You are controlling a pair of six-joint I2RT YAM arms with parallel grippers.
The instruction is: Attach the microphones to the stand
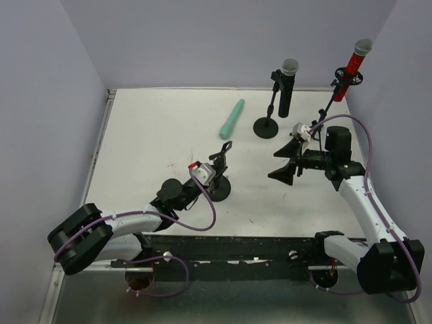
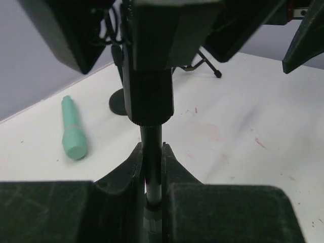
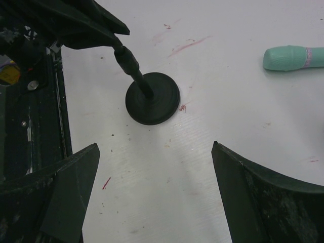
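The mint-green microphone [image 1: 231, 118] lies on the table at the back centre, and also shows in the left wrist view [image 2: 72, 129] and the right wrist view [image 3: 293, 57]. The black microphone [image 1: 286, 86] sits upright in its stand [image 1: 266, 127]. The red microphone [image 1: 351, 67] sits in the far right stand. My left gripper [image 1: 214, 174] is shut on the thin pole [image 2: 151, 147] of a third, empty stand with a round base [image 3: 152, 97]. My right gripper [image 1: 282, 164] is open and empty, to the right of that stand [image 3: 154, 187].
Grey walls close the table at the back and both sides. A black rail [image 1: 236, 246] runs along the near edge by the arm bases. Small red marks dot the white table top [image 3: 187, 45].
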